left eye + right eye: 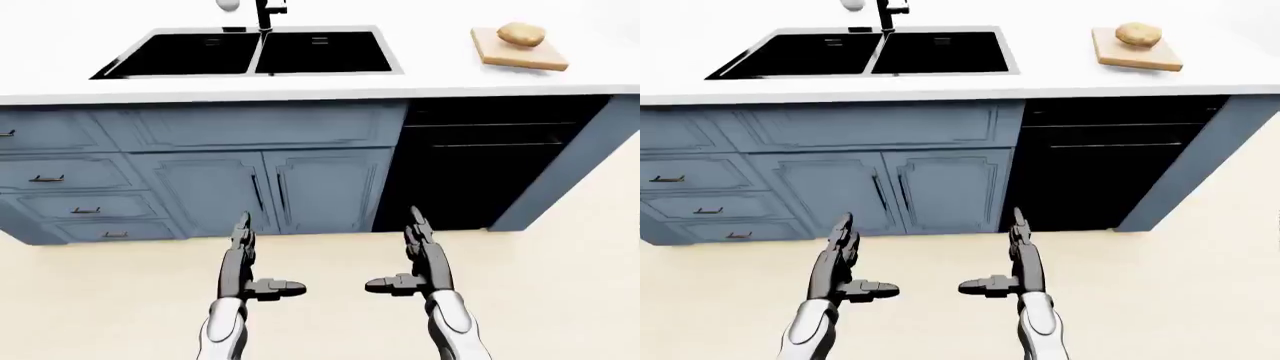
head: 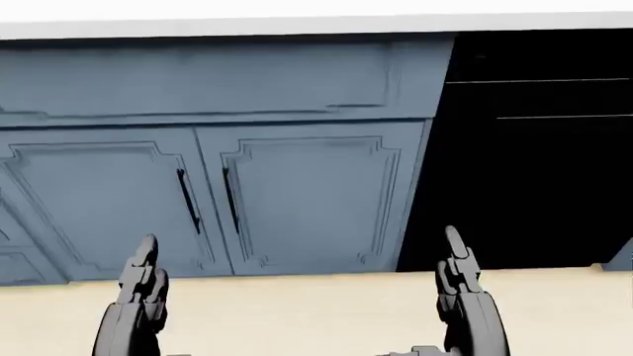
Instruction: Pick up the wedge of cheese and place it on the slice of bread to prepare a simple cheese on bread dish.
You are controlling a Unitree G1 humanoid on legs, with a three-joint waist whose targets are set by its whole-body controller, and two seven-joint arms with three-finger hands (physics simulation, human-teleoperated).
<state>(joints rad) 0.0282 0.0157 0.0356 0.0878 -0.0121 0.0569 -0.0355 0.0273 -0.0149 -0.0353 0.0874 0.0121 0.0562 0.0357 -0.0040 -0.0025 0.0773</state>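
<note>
The robot is standing w/ both arms held low over the pale floor [image 1: 560, 300], facing a run of blue cabinets [image 1: 200, 187]. The left hand [image 1: 247, 262] is hanging w/ fingers spread, two pointing up toward the cabinet doors and the thumb sticking out sideways to the view's right; it is gripping nothing. The right hand [image 1: 412, 259] is mirroring it, fingers spread, thumb pointing to the view's left, also empty. The two hands are sitting well apart, both clear of the cabinets in the eye views.

The white desk [image 1: 430, 79] is running across the top of the left-eye view. A black double sink [image 1: 255, 52] is sunk into it, w/ a dark faucet [image 1: 266, 13] rising at its top edge and a small pale rounded obj [image 1: 228, 4] just left of the faucet, cut off by the frame. At the top right a wooden cutting board [image 1: 520, 51] is lying flat on the desk, and a rounded tan lump [image 1: 521, 34] is resting on top of it; whether that lump is the cheese wedge can't be told at this size.

Below the desk, right of the cabinet doors, a black appliance front [image 1: 470, 165] is filling the gap. The head view is looking lower, showing mostly cabinet doors and that black panel.
</note>
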